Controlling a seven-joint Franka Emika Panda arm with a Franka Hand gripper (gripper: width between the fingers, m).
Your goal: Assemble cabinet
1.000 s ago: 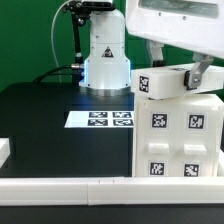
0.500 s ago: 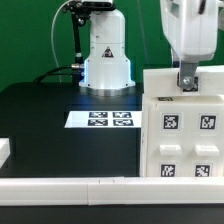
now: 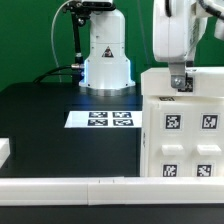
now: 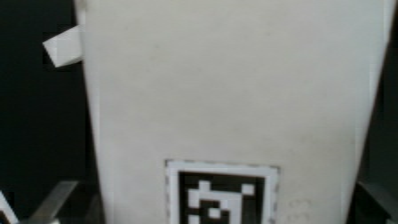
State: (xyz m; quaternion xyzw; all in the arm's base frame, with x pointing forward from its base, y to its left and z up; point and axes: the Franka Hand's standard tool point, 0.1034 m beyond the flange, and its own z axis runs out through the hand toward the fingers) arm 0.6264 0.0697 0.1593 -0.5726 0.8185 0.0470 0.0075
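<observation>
The cabinet [image 3: 185,125] is a large white box with black-and-white tags on its front. It stands upright on the black table at the exterior view's right. My gripper [image 3: 178,84] comes down from above onto the cabinet's top edge, with its fingers either side of a top wall. In the wrist view the white cabinet wall [image 4: 214,100] fills the frame, with one tag [image 4: 224,195] low on it. A dark finger [image 4: 59,200] shows at its side. The jaws look closed on this wall.
The marker board [image 3: 100,119] lies flat on the table in front of the arm's white base [image 3: 105,55]. A white rail [image 3: 70,185] runs along the table's front edge. A small white part [image 3: 4,150] sits at the exterior view's far left.
The cabinet stood upright under the gripper a second ago and still does. The gripper has since shifted slightly toward the exterior view's right on the top edge.
</observation>
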